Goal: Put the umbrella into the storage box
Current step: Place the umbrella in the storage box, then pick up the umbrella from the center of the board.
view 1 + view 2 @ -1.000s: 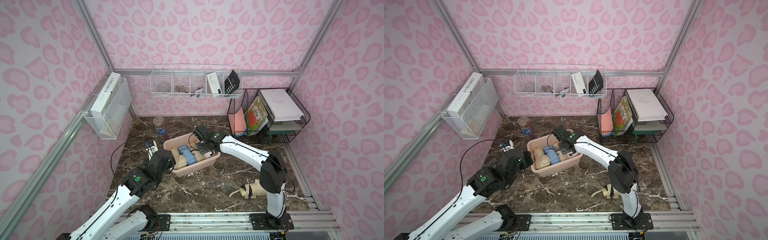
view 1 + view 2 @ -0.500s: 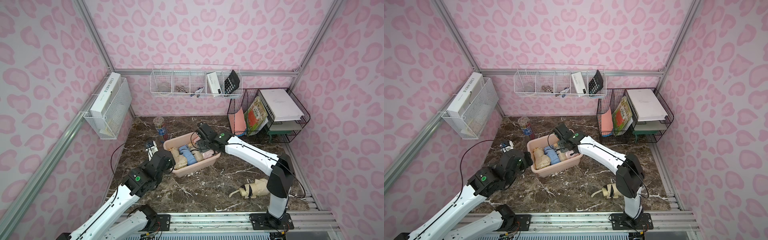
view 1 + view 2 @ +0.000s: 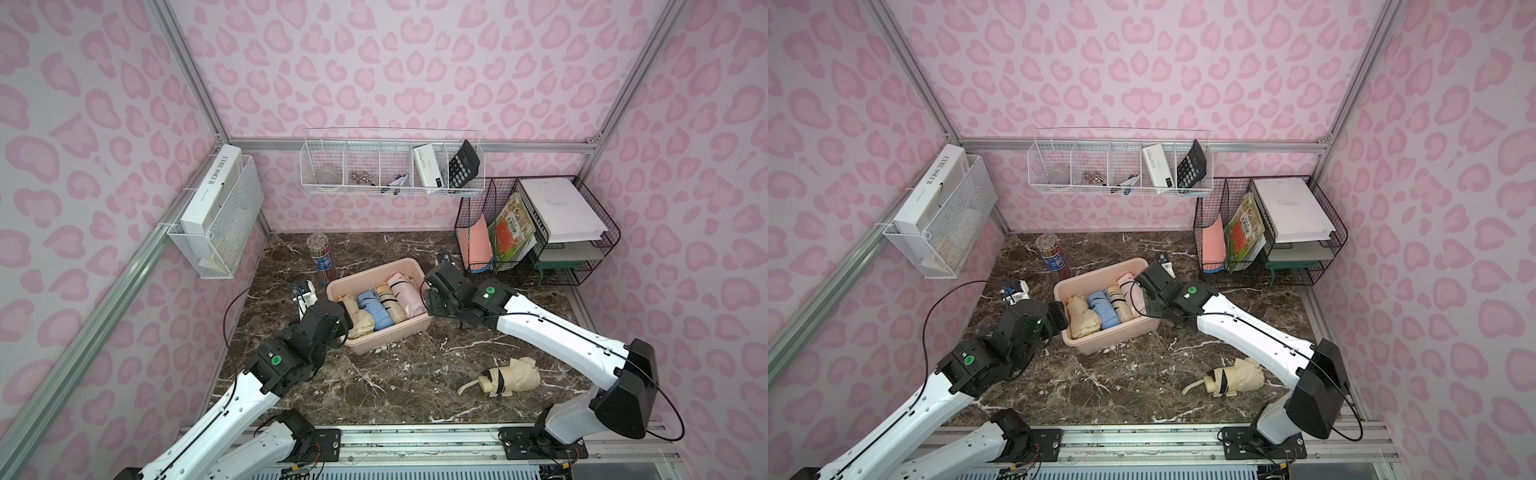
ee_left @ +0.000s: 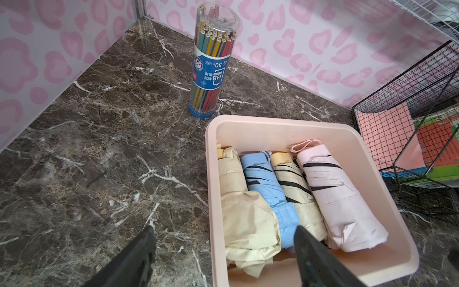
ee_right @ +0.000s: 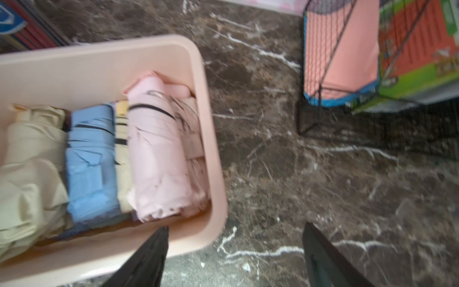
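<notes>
The peach-pink storage box [image 3: 395, 334] [image 3: 1117, 336] stands mid-table and holds several folded umbrellas side by side: cream, blue, striped cream and a pink umbrella [image 3: 401, 291] [image 4: 332, 188] [image 5: 156, 154] against its right wall. Another cream umbrella [image 3: 511, 376] [image 3: 1237, 378] lies loose on the table at the front right. My left gripper [image 4: 223, 229] is open, its fingers astride the box's left wall near the front corner. My right gripper [image 5: 236, 226] is open and empty at the box's right front corner, one finger over the rim [image 5: 99, 49], the other over bare table.
A clear tube of pencils [image 3: 322, 257] stands just behind the box. A black wire file rack [image 3: 536, 232] with papers fills the back right corner. White wire baskets [image 3: 390, 170] hang on the back and left walls. The table left of the box is bare.
My right gripper has opened wider and drawn back to the right, from over the box's inside to its right corner. The pink umbrella stays in the box. The left arm has not moved.
</notes>
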Tool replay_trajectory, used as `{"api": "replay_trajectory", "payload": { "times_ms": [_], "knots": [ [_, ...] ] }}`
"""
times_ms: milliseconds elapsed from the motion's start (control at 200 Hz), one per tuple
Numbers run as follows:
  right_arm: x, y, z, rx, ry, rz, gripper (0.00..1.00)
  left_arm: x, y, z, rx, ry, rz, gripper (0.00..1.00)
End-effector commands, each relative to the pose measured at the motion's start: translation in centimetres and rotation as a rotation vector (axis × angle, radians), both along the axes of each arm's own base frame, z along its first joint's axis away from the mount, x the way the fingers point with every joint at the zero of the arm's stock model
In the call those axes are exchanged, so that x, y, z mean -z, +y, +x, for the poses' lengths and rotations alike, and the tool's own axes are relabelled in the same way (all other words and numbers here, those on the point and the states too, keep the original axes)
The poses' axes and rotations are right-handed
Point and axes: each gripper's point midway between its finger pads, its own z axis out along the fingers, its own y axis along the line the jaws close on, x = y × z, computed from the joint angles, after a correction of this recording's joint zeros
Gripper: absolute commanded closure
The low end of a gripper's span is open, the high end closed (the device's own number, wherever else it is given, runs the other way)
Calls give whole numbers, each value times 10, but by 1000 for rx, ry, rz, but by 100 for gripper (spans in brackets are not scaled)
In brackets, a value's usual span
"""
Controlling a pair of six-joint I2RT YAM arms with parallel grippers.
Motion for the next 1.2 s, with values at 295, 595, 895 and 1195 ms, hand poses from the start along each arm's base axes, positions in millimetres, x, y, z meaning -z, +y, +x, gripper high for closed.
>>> {"api": "replay_trajectory", "payload": {
  "times_ms": [295,595,895,1195],
  "knots": [
    [64,-148,-72,601,222,-9,13,-5,-12,11,20,-26,-23,13],
    [99,-173,-107,787,350,208,10,-6,-9,9,15,-31,-24,14],
    [122,-185,-123,887,408,395,3,-9,-7,7,14,-34,-26,14],
    [140,-190,-124,969,418,526,5,-9,-9,8,18,-33,-34,14]
  ]
}}
